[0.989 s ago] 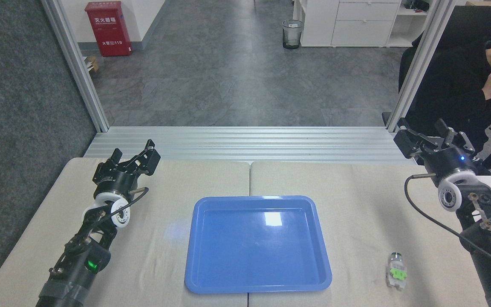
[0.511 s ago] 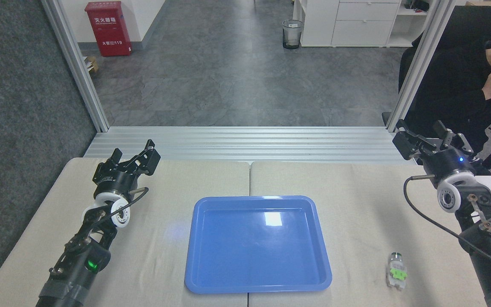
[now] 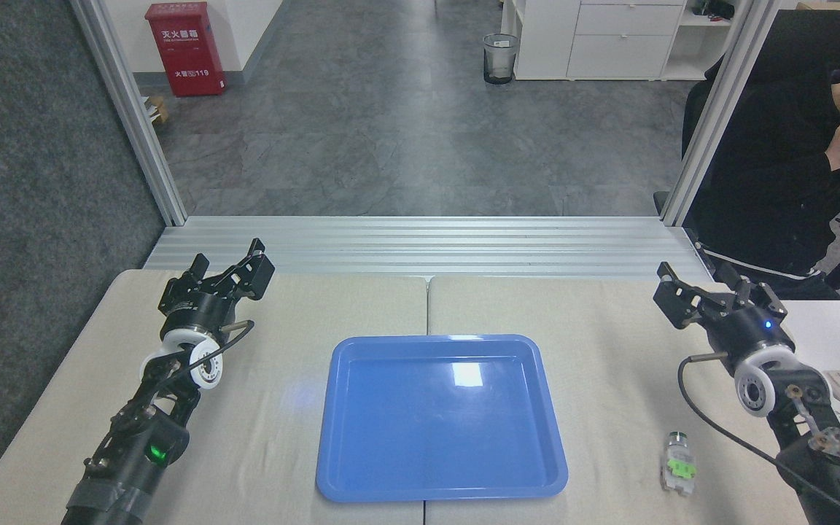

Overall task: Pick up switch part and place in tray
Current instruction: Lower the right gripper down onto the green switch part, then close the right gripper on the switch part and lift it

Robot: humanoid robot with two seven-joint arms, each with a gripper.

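Head view shows the switch part (image 3: pixel 679 464) lying on the table (image 3: pixel 259 437), just right of the tray (image 3: pixel 440 418) and clear of its rim. Its long axis runs roughly away from me, dark round head at the far end, green block toward me. My right gripper (image 3: pixel 708 290) hangs beyond it, farther from me and slightly right, fingers spread and holding nothing. My left gripper (image 3: pixel 227 270) sits across the tray, well apart from the part; its fingers look parted too, though the angle makes that hard to confirm. Of my 2 arms, the right is clearly nearer, so I judge it should reach back toward me and down, closing across the part's narrow width.
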